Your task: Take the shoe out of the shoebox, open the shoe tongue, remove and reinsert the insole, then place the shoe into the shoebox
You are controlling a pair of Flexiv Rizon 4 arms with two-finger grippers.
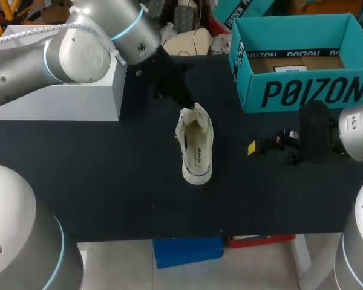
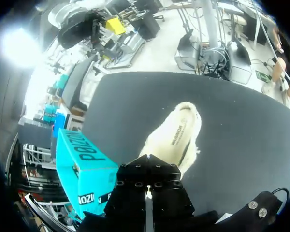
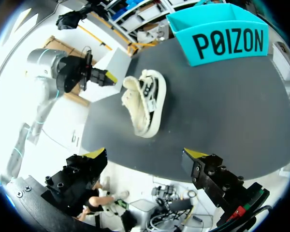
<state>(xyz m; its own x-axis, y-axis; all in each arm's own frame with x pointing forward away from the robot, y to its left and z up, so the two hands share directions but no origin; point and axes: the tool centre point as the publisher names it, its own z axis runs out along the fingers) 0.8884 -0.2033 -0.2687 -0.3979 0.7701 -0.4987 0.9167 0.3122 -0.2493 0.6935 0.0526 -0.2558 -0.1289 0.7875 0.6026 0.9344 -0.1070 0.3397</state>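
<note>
Dark table (image 1: 109,181): shoe (image 1: 195,148), shoebox (image 1: 302,93), white block (image 1: 78,99) behind; right pincer (image 3: 146,153) apart, left pincer (image 3: 107,77) unclear.

left arm (image 1: 78,57): silver, cyan joint ring, white braided cable (image 1: 36,30) | right arm (image 1: 357,130): silver, black wrist, yellow fingertips (image 3: 97,153)

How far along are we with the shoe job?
Done: shoe is out of the shoebox, on the table, opened wide. The insole shows inside it; whether it has been out yet, I cannot tell. In hand: left gripper close at the shoe; right gripper off aside, fingers open. Left: boxing the shoe.
</note>
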